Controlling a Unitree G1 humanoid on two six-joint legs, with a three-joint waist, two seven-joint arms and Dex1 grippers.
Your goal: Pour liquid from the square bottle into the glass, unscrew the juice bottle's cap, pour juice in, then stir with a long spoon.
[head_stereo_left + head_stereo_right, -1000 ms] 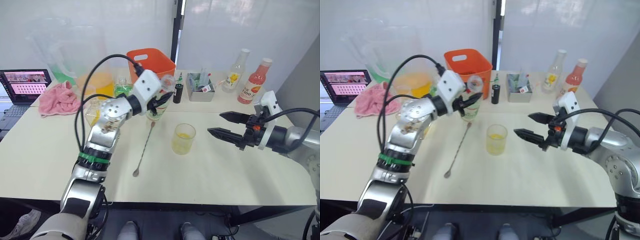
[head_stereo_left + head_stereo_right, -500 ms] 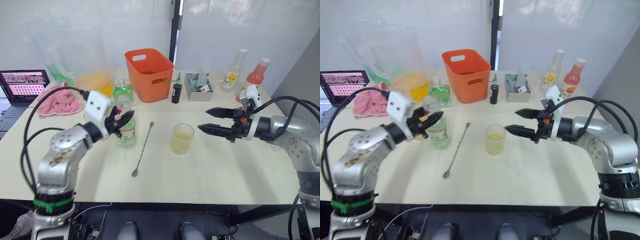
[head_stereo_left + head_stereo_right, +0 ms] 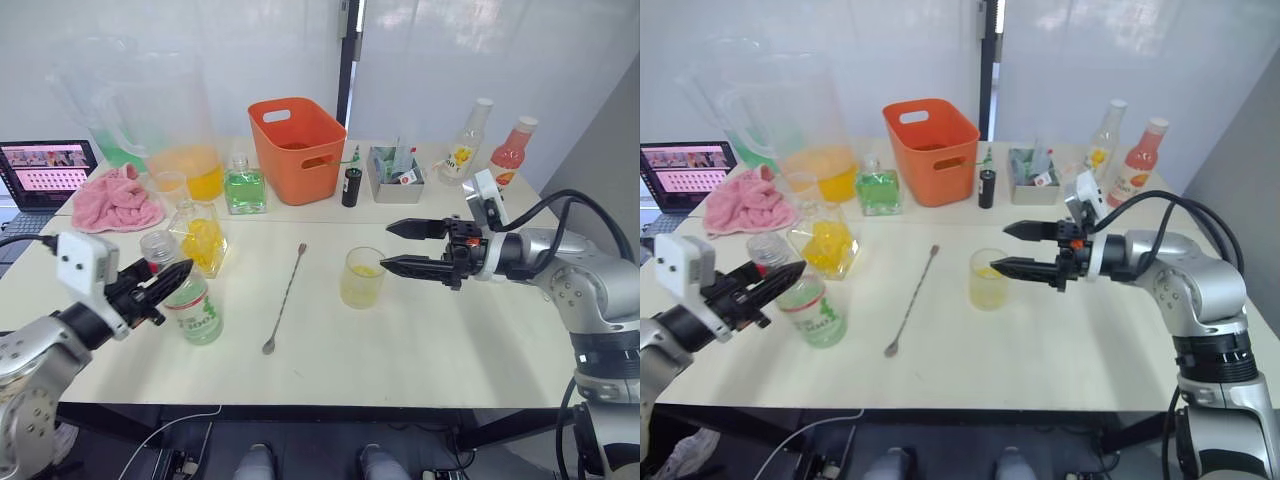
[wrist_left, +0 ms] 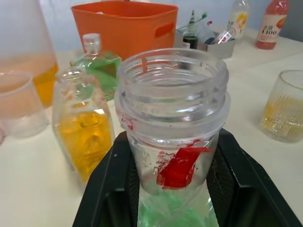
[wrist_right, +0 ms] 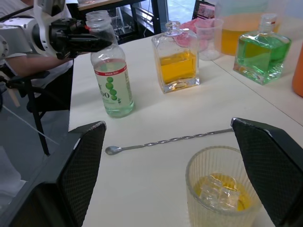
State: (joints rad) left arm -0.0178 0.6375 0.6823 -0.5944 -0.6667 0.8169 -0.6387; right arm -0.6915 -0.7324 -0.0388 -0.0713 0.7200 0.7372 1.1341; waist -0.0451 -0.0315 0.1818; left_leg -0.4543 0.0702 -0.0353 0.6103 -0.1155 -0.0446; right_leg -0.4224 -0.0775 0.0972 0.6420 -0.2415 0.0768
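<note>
Since one second ago, we have carried the juice bottle [image 3: 193, 308] from beside the orange bin [image 3: 298, 145] down to the near left part of the counter [image 3: 420, 340], where we are still carrying it upright. Our left gripper [image 3: 165, 287] is clamped on its neck, one finger on each side; the mouth is uncapped. A square bottle [image 3: 203, 235] of yellow liquid stands just beyond this gripper. Our right gripper [image 3: 386, 247] has advanced toward the glass [image 3: 361, 277] and hangs with fingers spread wide, empty, tips just beside the rim. The glass holds yellow liquid and ice. Between the two grippers the spoon [image 3: 285, 298] lies flat on the counter.
</note>
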